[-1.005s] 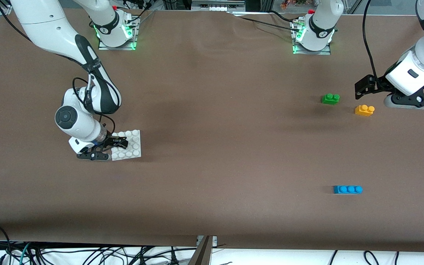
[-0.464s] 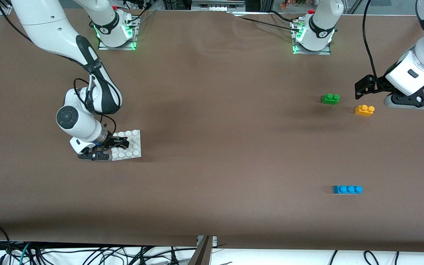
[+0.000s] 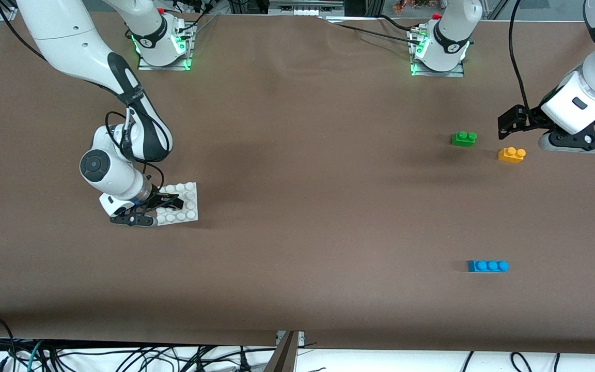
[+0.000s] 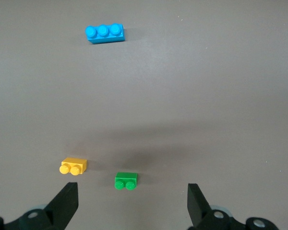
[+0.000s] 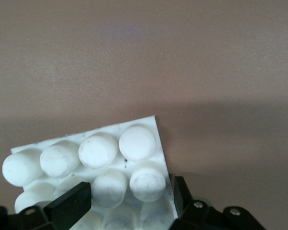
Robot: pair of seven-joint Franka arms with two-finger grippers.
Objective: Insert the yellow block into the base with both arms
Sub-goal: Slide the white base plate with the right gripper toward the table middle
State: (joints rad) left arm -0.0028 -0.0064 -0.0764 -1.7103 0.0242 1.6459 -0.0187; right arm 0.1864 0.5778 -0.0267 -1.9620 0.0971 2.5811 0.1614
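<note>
The white studded base (image 3: pixel 189 205) lies toward the right arm's end of the table. My right gripper (image 3: pixel 172 201) reaches over its edge from that end. In the right wrist view the right gripper (image 5: pixel 129 191) is closing across two corner studs of the base (image 5: pixel 98 151). One finger rests on the plate's edge and the other against a stud. The yellow block (image 3: pixel 511 154) sits toward the left arm's end. My left gripper (image 3: pixel 505 126) waits open and empty in the air above it. The left wrist view shows the left gripper (image 4: pixel 133 191) with the yellow block (image 4: pixel 74 166) by one finger.
A green two-stud brick (image 3: pixel 464 138) sits beside the yellow block, toward the table's middle, and also shows in the left wrist view (image 4: pixel 126 180). A blue three-stud brick (image 3: pixel 487 265) lies nearer the front camera and also shows in the left wrist view (image 4: pixel 104 33). A brown cloth covers the table.
The right arm's wrist has shifted slightly toward the base, and its fingers reach a little farther over the plate. The base, the bricks and the left arm have not moved.
</note>
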